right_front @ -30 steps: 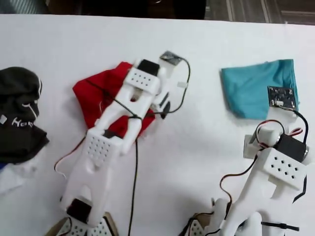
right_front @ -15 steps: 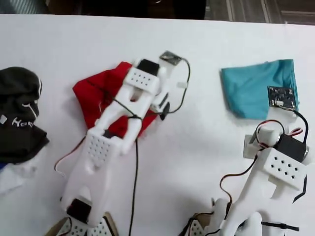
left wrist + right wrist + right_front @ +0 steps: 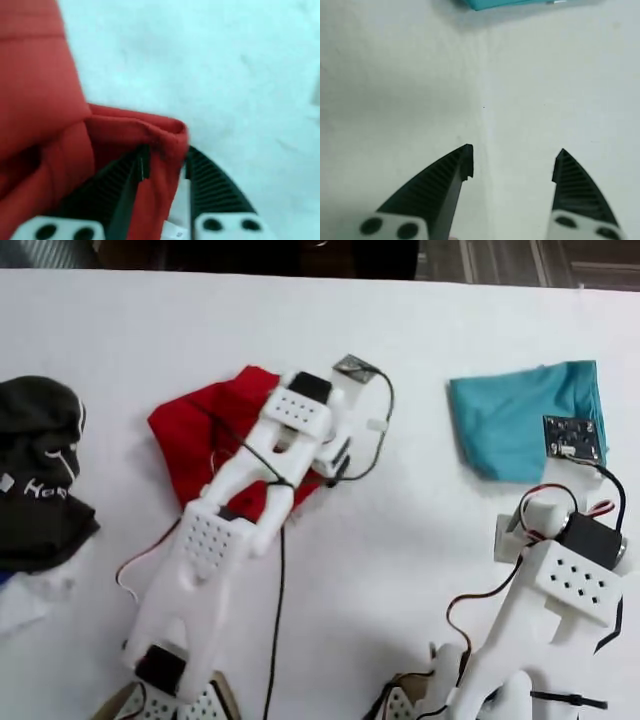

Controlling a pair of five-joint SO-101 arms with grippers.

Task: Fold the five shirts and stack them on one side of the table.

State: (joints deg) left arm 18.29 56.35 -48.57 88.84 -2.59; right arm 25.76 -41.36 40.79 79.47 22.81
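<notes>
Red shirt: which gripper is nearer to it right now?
Left. The left gripper is shut on a fold of the red shirt; the right gripper hangs open over the table near the teal shirt, well away.

Crumpled red shirt (image 3: 185, 430) mid-table; folded teal shirt (image 3: 510, 420) right; black shirt (image 3: 40, 475), apparently bunched, left.

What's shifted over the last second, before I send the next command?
The left end effector, clamped on a fold of the red shirt, shifted slightly right and toward the near edge in the high view, tugging the fabric along. The open right end effector, the teal shirt and the black shirt stayed put.
</notes>
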